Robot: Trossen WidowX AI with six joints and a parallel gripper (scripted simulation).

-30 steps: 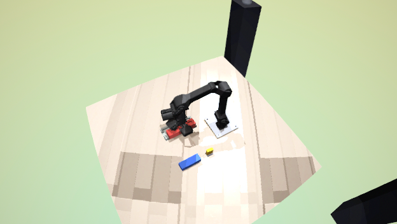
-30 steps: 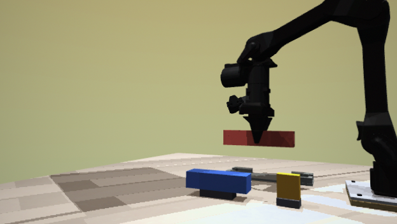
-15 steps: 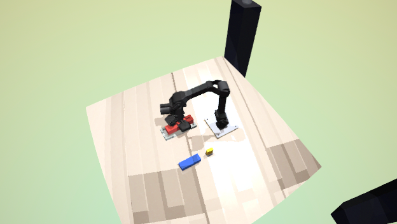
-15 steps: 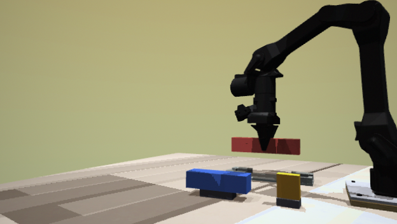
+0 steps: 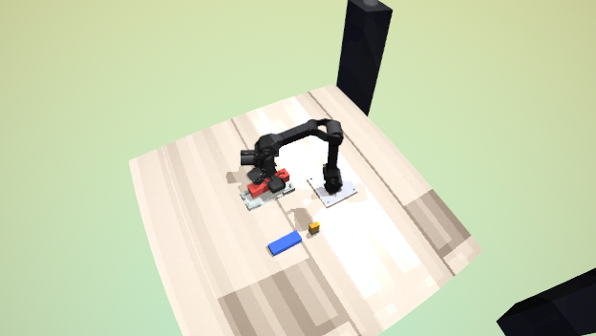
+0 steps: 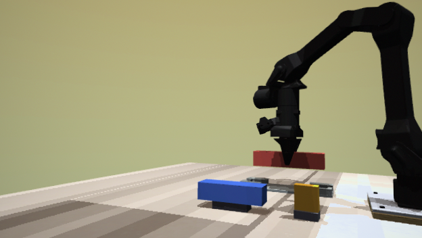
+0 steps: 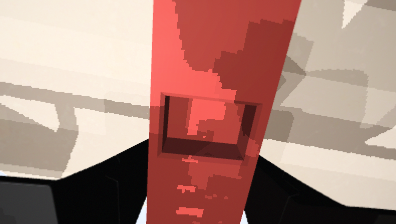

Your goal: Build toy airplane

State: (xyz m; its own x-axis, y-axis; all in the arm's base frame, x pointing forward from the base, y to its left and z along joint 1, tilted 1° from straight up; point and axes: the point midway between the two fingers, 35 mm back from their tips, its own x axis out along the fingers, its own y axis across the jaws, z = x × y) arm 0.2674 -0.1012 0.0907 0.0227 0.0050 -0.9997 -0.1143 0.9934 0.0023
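Fuselage, the long red block (image 6: 308, 160) with a rectangular socket (image 7: 209, 126) in its top face, hangs level right of centre in the exterior view, pinched across its width by the black parallel-jaw gripper (image 6: 287, 159), probably so it can drop flat into the grey cradle jig (image 6: 322, 190) below. The exterior view shows it clear of the table, with the blue wing block (image 6: 232, 191) and orange tail fin (image 6: 306, 197) standing on their dark tabs in front. The top view instead shows the fuselage offset toward the jig's far side.
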